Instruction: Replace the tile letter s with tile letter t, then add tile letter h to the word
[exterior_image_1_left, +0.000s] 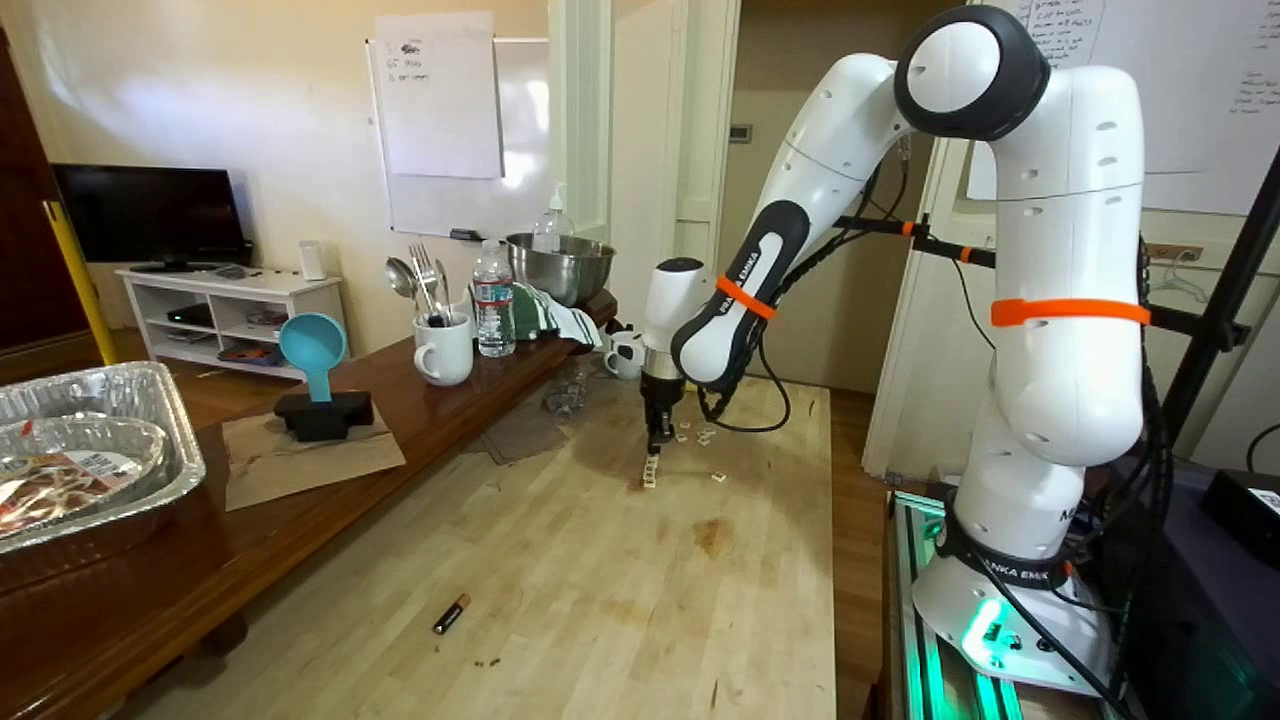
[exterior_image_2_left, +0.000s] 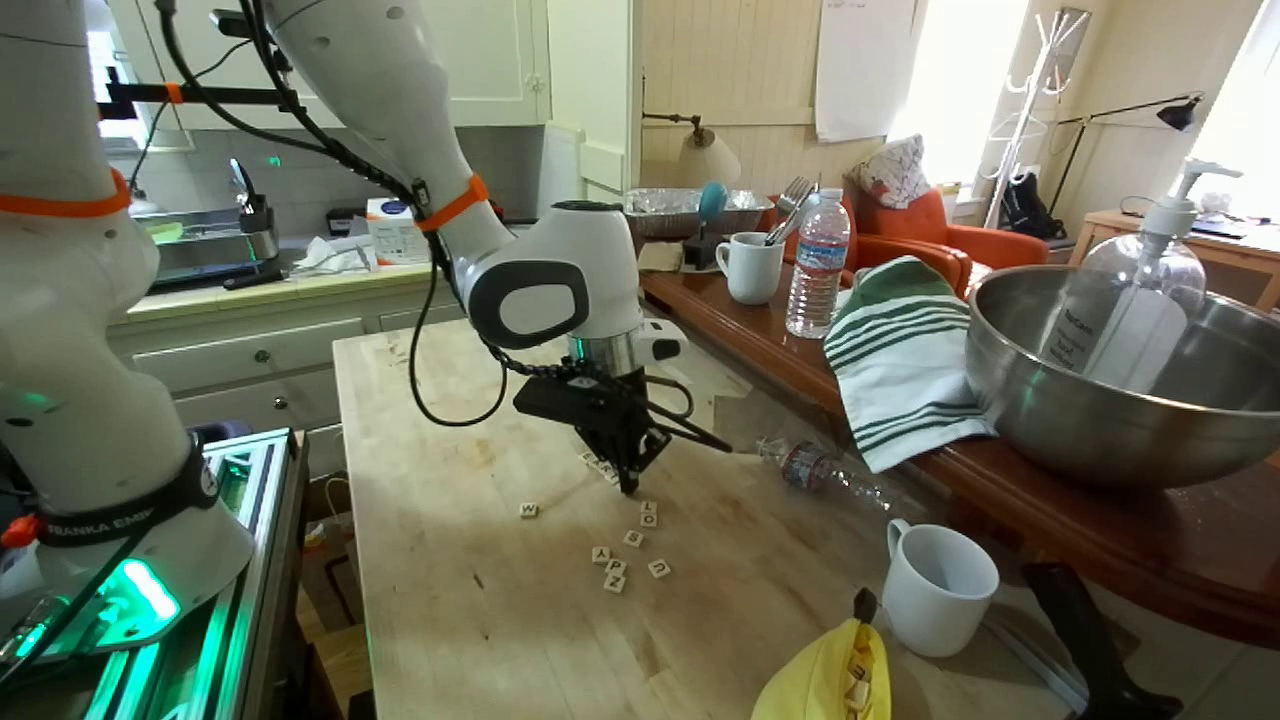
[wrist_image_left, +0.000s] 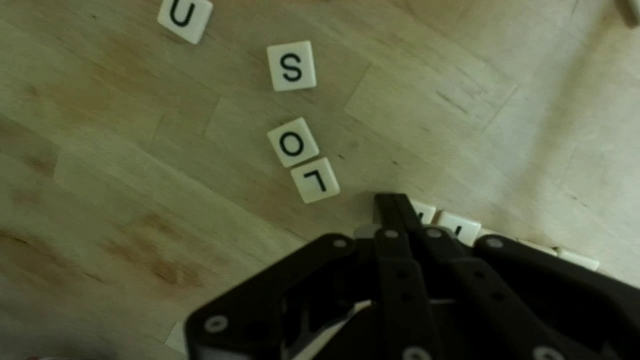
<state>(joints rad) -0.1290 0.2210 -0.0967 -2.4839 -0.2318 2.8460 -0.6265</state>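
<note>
The s tile lies alone on the table in the wrist view, apart from the row. It is a small cream square with a black letter. A row of tiles forms the word; it also shows in both exterior views. My gripper is shut, its fingertips together, low at the near end of this row and partly covering it. Nothing shows between the fingertips. In both exterior views the gripper points down at the table. I cannot make out the t or h tile; the row's letters are mostly hidden.
Loose o, l and u tiles lie near the gripper. A w tile lies apart. A fallen plastic bottle, white mug and yellow pouch are on the table. A battery lies farther off.
</note>
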